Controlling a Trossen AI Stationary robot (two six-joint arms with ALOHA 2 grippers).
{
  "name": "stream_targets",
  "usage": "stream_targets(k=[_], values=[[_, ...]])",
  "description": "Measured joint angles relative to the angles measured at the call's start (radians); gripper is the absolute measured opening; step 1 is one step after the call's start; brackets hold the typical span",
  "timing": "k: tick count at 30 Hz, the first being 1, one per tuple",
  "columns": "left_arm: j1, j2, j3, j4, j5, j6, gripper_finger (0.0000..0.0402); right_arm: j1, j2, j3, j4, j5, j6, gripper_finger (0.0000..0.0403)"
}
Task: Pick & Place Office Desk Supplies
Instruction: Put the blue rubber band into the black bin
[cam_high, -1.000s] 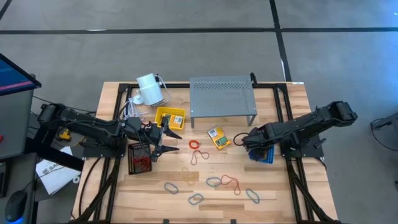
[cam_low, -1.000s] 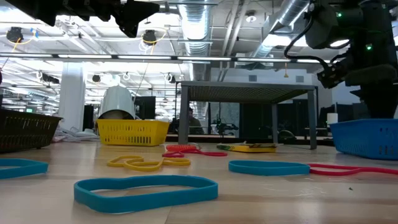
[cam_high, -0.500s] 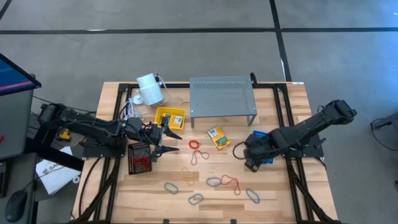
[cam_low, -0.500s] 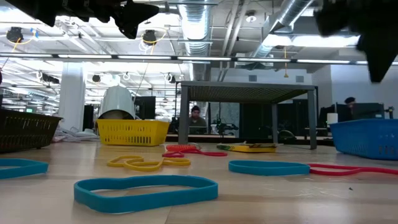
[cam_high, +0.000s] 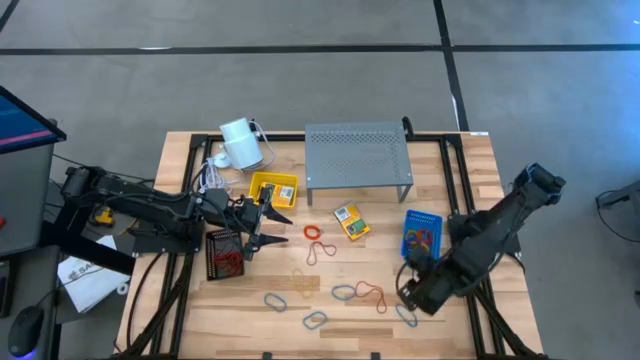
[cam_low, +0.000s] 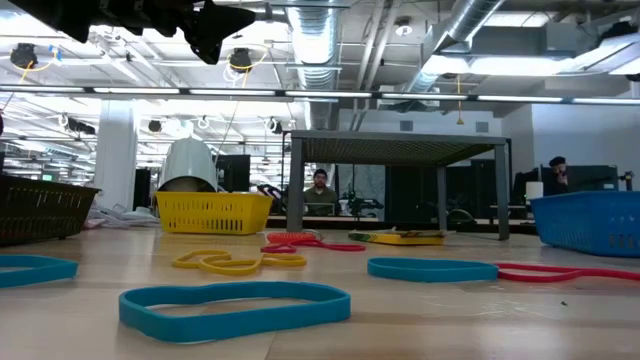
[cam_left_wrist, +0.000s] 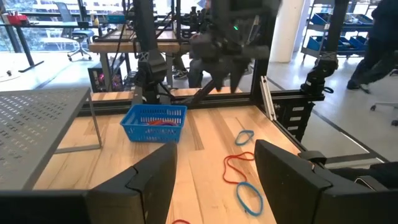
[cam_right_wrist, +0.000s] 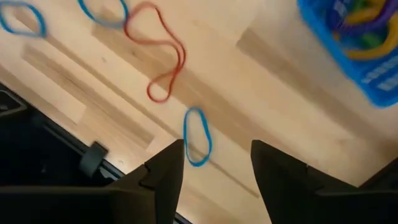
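Observation:
Rubber bands lie loose on the wooden table: a blue one (cam_high: 406, 314) (cam_right_wrist: 198, 137) near the front right, a red one (cam_high: 372, 294) (cam_right_wrist: 158, 56), further blue ones (cam_high: 344, 292) (cam_high: 275, 300), and a yellow one (cam_high: 300, 282). A yellow-green crayon box (cam_high: 350, 220) lies flat at mid-table. My right gripper (cam_high: 415, 293) (cam_right_wrist: 214, 171) hangs open, pointing down, above the front-right blue band and touching nothing. My left gripper (cam_high: 262, 222) (cam_left_wrist: 214, 180) waits open and level at the left, above a dark basket (cam_high: 225, 252) that holds red bands.
A blue basket (cam_high: 422, 232) (cam_right_wrist: 354, 43) with coloured bands stands at the right. A yellow basket (cam_high: 273, 188), a grey perforated shelf (cam_high: 358, 155) and a white cylinder (cam_high: 240, 143) stand along the far side. People sit in the room beyond (cam_low: 320, 185).
My right gripper has swung away from above the blue basket toward the table's near edge, rising and rolling about as it went, and now hangs over the front-right blue band. The blue basket now shows mostly uncovered from above. The bands have not moved.

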Motion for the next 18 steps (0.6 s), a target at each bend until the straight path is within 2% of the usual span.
stream_targets(k=[9, 18], values=[[0.000, 0.000, 0.000, 0.002, 0.000, 0.000, 0.0211, 0.058, 0.206, 0.000, 0.175, -0.031, 0.070, 0.0182], [0.000, 0.000, 0.000, -0.012, 0.000, 0.000, 0.0211, 0.059, 0.353, 0.000, 0.187, -0.067, 0.073, 0.0182]])
